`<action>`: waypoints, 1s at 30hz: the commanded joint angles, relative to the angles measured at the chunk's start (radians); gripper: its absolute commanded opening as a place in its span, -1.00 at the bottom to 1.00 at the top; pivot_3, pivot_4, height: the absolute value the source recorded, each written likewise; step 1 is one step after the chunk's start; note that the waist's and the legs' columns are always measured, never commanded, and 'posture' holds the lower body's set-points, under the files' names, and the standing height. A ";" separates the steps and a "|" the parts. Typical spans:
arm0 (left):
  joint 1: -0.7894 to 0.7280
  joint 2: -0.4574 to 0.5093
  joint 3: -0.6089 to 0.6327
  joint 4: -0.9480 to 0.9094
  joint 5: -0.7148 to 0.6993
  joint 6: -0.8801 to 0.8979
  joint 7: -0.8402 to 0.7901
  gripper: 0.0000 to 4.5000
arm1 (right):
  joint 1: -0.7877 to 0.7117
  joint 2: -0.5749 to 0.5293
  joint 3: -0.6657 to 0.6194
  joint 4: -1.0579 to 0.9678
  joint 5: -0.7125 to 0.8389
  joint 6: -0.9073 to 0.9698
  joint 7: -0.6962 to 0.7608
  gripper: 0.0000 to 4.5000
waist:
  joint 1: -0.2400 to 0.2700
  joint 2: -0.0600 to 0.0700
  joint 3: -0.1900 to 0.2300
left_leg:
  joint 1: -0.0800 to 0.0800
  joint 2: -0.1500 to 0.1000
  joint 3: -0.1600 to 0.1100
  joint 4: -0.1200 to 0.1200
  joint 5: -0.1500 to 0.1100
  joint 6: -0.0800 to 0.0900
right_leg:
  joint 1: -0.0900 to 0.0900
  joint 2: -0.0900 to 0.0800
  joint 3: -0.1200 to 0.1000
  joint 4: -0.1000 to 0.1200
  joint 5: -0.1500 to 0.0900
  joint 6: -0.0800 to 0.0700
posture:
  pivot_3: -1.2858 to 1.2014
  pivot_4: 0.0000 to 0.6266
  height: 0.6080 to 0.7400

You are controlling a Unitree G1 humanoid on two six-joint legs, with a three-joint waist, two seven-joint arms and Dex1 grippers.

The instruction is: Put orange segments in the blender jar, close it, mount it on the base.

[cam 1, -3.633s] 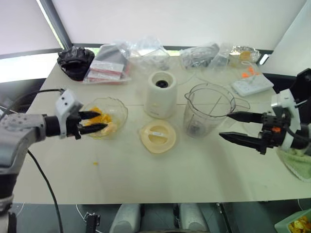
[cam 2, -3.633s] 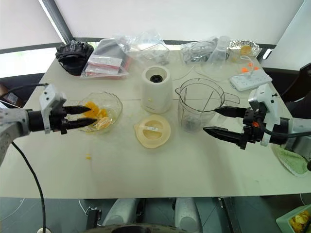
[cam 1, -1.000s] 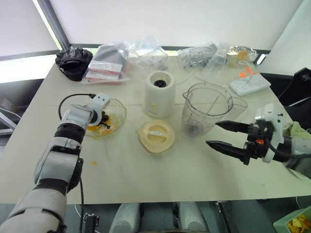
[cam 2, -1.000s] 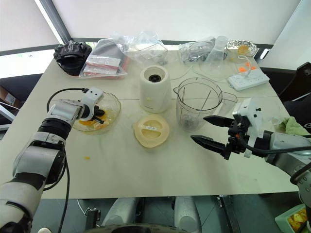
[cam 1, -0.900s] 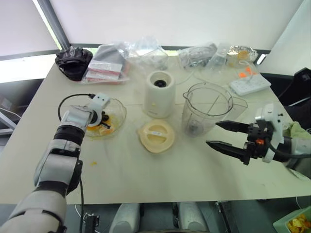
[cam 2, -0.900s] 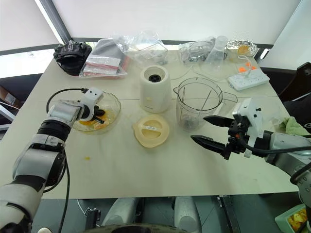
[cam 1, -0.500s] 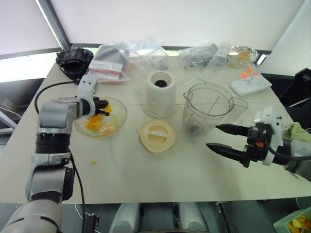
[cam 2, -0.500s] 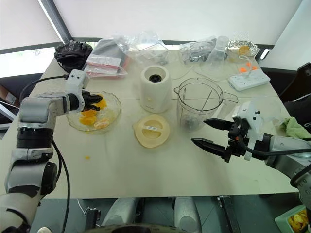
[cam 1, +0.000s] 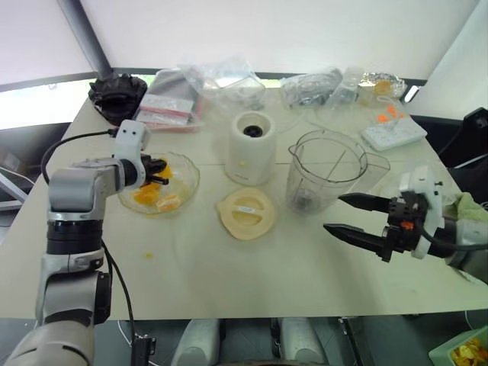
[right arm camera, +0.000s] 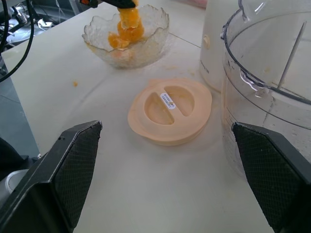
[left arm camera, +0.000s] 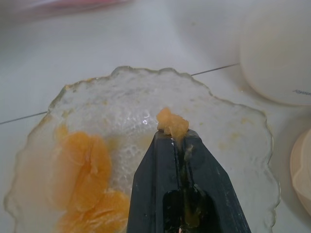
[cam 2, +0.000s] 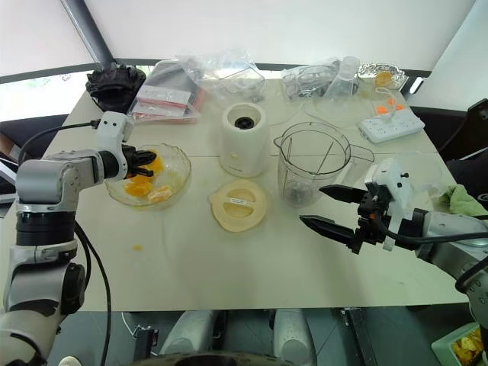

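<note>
My left gripper (cam 1: 158, 169) is shut on a small orange segment (left arm camera: 172, 123) and hangs just above a scalloped glass bowl (cam 1: 191, 178). More orange segments (left arm camera: 80, 156) lie in that bowl. The clear blender jar (cam 1: 328, 171) stands uncovered right of centre, with the white base (cam 1: 251, 149) to its left. A cream lid (cam 1: 246, 213) lies flat in front of the base. My right gripper (cam 1: 332, 213) is open and holds nothing, level with the table in front of the jar and to its right.
Plastic bags (cam 1: 171, 99) and a black bundle (cam 1: 118, 93) crowd the table's far edge. A white power strip (cam 1: 393, 133) lies at the back right. An orange scrap (cam 1: 147, 255) sits on the table in front of the bowl. A green cloth (cam 1: 467, 207) lies by the right edge.
My left gripper has lifted up out of the bowl with a piece of orange pinched in its tips, and its wrist has turned. The right gripper has moved a little to the left and toward me.
</note>
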 commanded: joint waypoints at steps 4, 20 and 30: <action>0.026 0.003 0.036 -0.076 -0.046 -0.147 -0.022 -0.99 | 0.028 0.005 -0.031 -0.039 0.024 -0.005 -0.009 1.00 | 0.002 0.000 0.000 | 0.000 0.000 0.000 0.000 0.000 0.000 | 0.000 0.000 0.000 0.000 0.000 0.000 | 0.03 -0.52 1.00; -0.227 0.018 -0.037 0.010 -0.165 -0.228 -0.182 -0.99 | 0.145 0.030 -0.105 -0.124 0.068 -0.004 -0.078 1.00 | 0.003 0.000 0.000 | 0.000 0.000 0.000 0.000 0.000 0.000 | 0.001 0.000 0.000 -0.001 0.000 0.000 | 0.03 -0.52 1.00; -0.500 -0.113 -0.200 0.188 -0.151 -0.370 -0.345 -0.99 | 0.247 0.084 -0.164 -0.210 0.097 -0.013 -0.157 1.00 | -0.002 -0.001 0.001 | 0.000 -0.001 0.000 0.000 0.000 0.000 | 0.002 0.000 0.000 -0.002 0.000 0.001 | 0.03 -0.52 1.00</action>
